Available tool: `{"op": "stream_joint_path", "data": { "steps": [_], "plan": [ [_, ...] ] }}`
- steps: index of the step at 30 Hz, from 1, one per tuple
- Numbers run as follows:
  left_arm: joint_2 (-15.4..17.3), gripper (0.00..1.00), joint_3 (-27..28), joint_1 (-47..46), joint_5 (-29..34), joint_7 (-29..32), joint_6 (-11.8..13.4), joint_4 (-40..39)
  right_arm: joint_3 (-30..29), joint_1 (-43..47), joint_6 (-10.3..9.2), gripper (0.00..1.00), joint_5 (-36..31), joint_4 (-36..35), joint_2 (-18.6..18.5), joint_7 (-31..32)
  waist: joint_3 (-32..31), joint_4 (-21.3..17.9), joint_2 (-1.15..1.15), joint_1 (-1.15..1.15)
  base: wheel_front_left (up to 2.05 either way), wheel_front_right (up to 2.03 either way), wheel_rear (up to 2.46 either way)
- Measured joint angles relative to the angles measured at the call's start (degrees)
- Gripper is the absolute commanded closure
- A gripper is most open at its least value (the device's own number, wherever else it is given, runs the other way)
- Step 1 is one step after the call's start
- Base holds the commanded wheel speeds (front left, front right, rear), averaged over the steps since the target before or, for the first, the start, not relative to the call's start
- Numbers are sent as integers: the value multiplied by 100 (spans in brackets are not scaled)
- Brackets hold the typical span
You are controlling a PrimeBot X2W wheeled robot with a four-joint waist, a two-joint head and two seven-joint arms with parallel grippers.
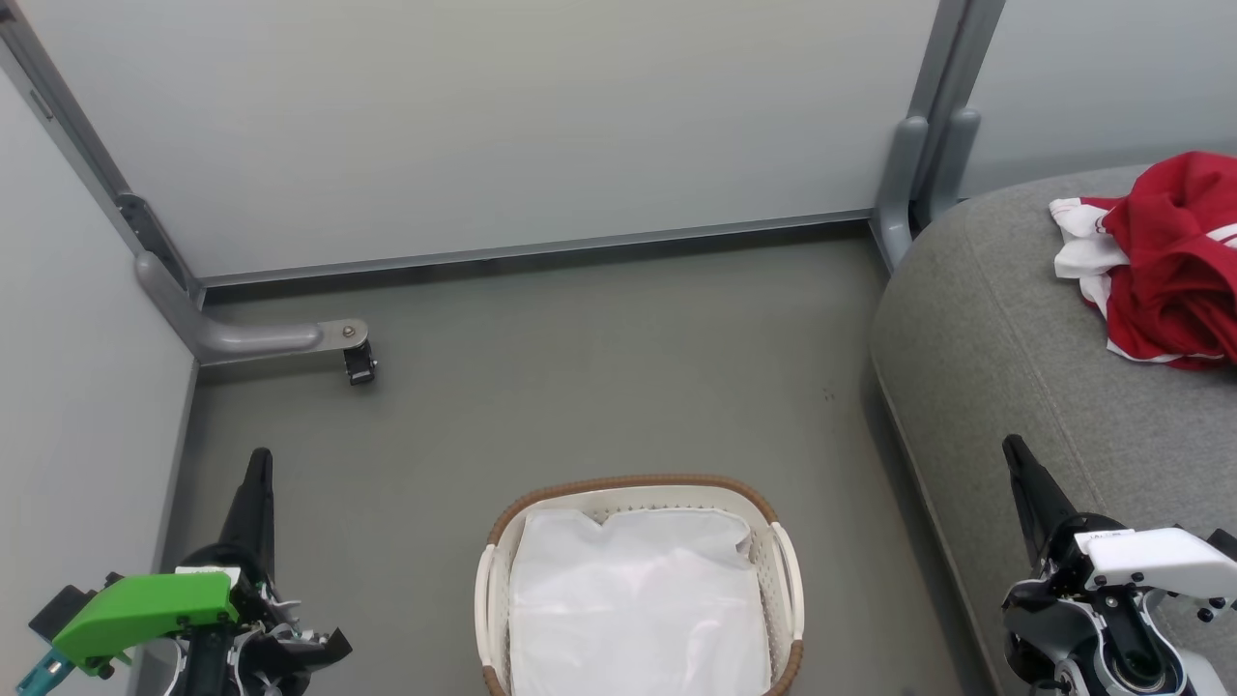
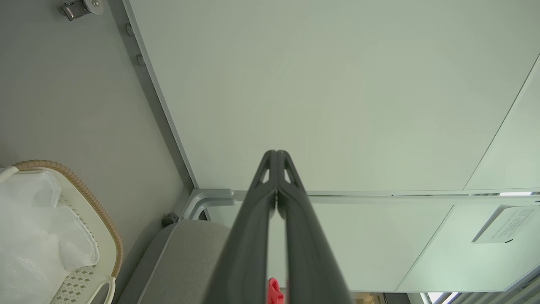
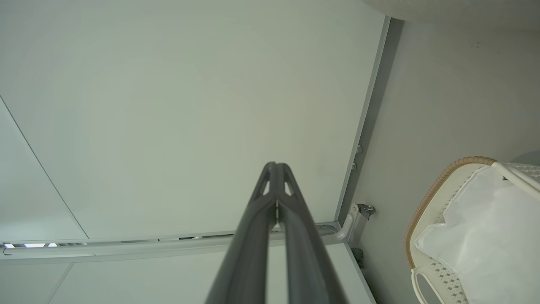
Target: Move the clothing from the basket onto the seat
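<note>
**Clothing** (image 1: 1165, 256): one crumpled red heap with white trim, lying on the seat (image 1: 1005, 377) at 2 o'clock in the head view. The number of garments in it cannot be told.

**Basket** (image 1: 633, 479): one, on the floor (image 1: 580, 367) at 6 o'clock. It contains one white liner sheet (image 1: 633, 599) and no visible red fabric.

**Judgement:** the transfer appears not yet begun, which would explain the arms' parked pose.

**Claws:** two in all, the left claw (image 1: 259, 462) at 8 o'clock and the right claw (image 1: 1013, 447) at 4 o'clock. Each has its fingers pressed together, grips nothing and points roughly toward 12. They flank the basket, clear of it.

**Seat:** one, near the basket's 3 o'clock side, presumably placed close for a short carry.
</note>
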Motion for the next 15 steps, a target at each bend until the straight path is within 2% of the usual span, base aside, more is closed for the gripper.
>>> {"op": "stream_joint_path", "data": {
  "steps": [15],
  "plan": [
    [0,100,0,0,0,0,0,0,0,0,0,100,0,0,0,0,0,0,0,0,0,0,0]
  ]
}}
